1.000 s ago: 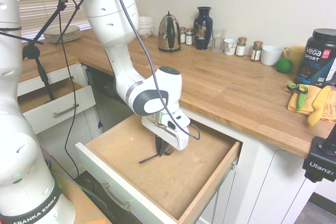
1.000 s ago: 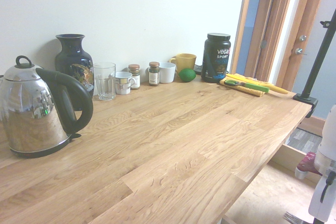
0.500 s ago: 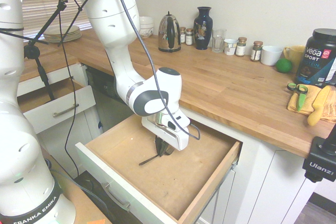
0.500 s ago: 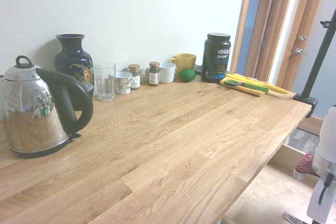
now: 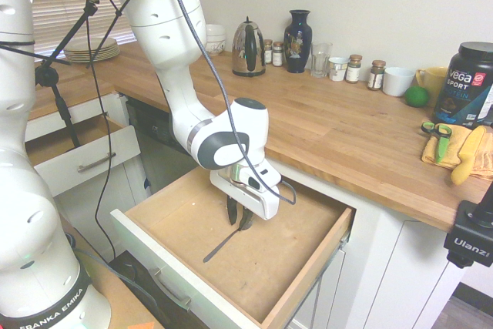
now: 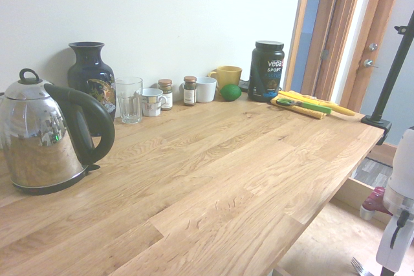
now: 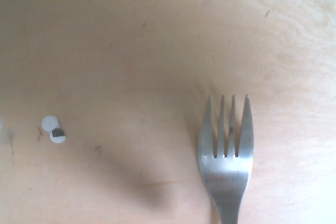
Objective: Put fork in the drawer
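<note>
The fork (image 5: 223,243) lies flat on the bare wooden bottom of the wide open drawer (image 5: 285,267), its handle pointing toward the white front. My gripper (image 5: 237,213) hangs just above the fork's head, fingers open and apart from the metal. In the wrist view the fork (image 7: 226,150) shows its tines against the drawer wood. The second exterior view catches only the fork's tines (image 6: 357,265) at the bottom edge, beside the gripper's white body.
A smaller white-fronted drawer (image 5: 81,161) stands open at the left. On the wooden counter (image 5: 339,129) are a kettle (image 5: 248,48), a dark vase (image 5: 298,31), jars, cups, a black tub (image 5: 466,86) and green-handled scissors (image 5: 436,132) on a yellow cloth.
The fork was held tilted with its handle end raised; now it lies flat on the drawer bottom. The gripper has let go.
</note>
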